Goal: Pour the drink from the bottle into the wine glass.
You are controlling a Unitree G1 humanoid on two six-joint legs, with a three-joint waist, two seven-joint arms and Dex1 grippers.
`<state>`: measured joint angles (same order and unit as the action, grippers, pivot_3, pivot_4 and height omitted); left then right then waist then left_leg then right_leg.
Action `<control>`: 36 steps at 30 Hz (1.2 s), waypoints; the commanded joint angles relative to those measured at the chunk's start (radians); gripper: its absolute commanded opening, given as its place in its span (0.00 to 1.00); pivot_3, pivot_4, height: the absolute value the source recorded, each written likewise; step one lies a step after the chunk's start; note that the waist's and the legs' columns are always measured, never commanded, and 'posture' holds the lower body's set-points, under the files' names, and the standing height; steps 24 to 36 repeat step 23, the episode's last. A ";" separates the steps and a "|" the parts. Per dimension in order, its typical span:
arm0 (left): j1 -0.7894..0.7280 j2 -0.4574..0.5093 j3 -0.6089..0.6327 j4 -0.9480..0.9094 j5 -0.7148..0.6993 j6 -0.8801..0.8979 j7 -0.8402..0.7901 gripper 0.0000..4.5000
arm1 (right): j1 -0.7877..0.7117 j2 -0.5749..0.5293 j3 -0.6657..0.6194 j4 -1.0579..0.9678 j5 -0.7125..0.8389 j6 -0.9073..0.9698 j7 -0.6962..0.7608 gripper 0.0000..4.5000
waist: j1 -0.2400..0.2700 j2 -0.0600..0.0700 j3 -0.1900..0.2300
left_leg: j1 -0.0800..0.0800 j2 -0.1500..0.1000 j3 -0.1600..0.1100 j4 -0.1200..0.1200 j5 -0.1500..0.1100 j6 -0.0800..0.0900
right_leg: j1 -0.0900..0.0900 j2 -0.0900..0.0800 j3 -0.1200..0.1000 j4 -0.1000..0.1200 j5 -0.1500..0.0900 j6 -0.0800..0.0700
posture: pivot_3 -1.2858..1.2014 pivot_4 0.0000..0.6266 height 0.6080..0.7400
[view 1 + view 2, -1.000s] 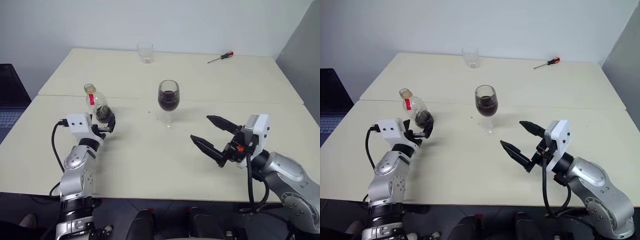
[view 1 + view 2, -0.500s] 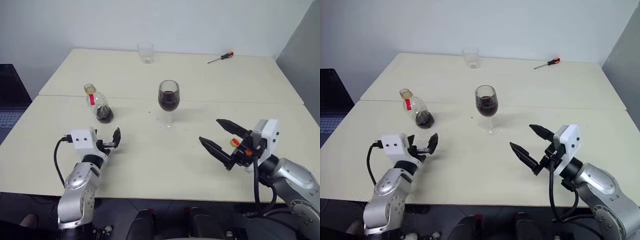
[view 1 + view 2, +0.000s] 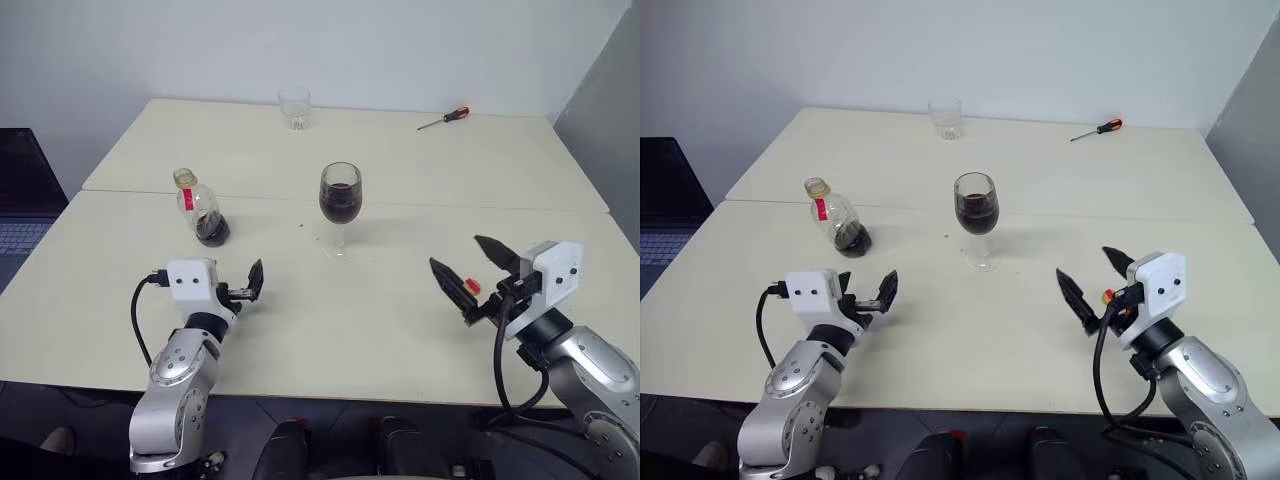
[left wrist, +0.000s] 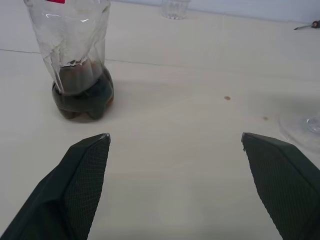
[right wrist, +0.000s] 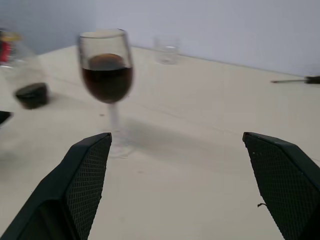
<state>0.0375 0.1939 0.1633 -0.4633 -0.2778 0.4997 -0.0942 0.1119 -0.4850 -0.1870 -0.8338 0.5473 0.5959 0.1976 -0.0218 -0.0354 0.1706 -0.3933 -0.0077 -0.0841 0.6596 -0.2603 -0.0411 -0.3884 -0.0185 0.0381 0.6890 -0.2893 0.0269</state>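
Pour looks done; both arms clear of the glassware.

The wine glass stands upright mid-table, its bowl about half full of the drink. The bottle stands upright to its left, well apart, with only a dark remnant at the bottom. The left gripper sits nearer the robot than the glass and to its left, the right gripper to the glass's right; both spread wide, holding nothing. Judged best practice: withdraw low and slow, keeping the 2 fingertips per gripper away from the thin stem. A tumbler and a screwdriver lie beyond the glass.
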 commanded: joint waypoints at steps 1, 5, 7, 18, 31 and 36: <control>-0.013 0.010 -0.010 -0.026 0.026 -0.005 0.007 0.99 | 0.020 0.034 -0.011 -0.011 -0.073 -0.016 -0.064 1.00 | 0.000 0.000 0.000 | 0.000 0.000 0.000 0.000 0.000 0.000 | 0.000 0.000 0.000 0.000 0.000 0.000 | 0.52 0.24 1.00; -0.017 0.002 -0.017 -0.017 0.036 -0.013 0.006 0.99 | 0.037 0.083 -0.001 -0.004 -0.133 -0.004 -0.120 1.00 | 0.000 0.001 0.000 | 0.000 0.000 0.000 0.000 0.000 0.000 | 0.000 0.000 0.001 0.000 0.000 0.000 | 0.52 0.24 1.00; -0.018 -0.002 -0.022 -0.015 0.039 -0.016 0.006 0.99 | 0.044 0.106 0.005 0.007 -0.156 0.003 -0.145 1.00 | 0.000 0.002 -0.001 | 0.000 0.000 0.000 -0.001 0.000 0.000 | 0.000 0.000 0.000 -0.001 0.000 0.000 | 0.52 0.24 1.00; -0.032 -0.013 -0.032 0.021 0.045 -0.052 -0.005 0.99 | 0.045 0.199 0.037 0.026 -0.247 0.009 -0.198 1.00 | 0.000 0.003 -0.001 | 0.000 0.000 0.000 -0.001 0.000 0.000 | 0.000 0.000 0.000 -0.001 0.000 0.000 | 0.52 0.24 1.00; -0.038 -0.015 -0.030 0.045 0.041 -0.068 -0.009 0.99 | 0.038 0.218 0.044 0.032 -0.275 0.008 -0.200 1.00 | 0.000 0.004 -0.001 | 0.000 0.000 0.000 -0.001 0.000 0.000 | 0.000 0.000 0.000 -0.001 0.000 0.000 | 0.52 0.24 1.00; -0.038 -0.015 -0.030 0.045 0.041 -0.068 -0.009 0.99 | 0.038 0.218 0.044 0.032 -0.275 0.008 -0.200 1.00 | 0.000 0.004 -0.001 | 0.000 0.000 0.000 -0.001 0.000 0.000 | 0.000 0.000 0.000 -0.001 0.000 0.000 | 0.52 0.24 1.00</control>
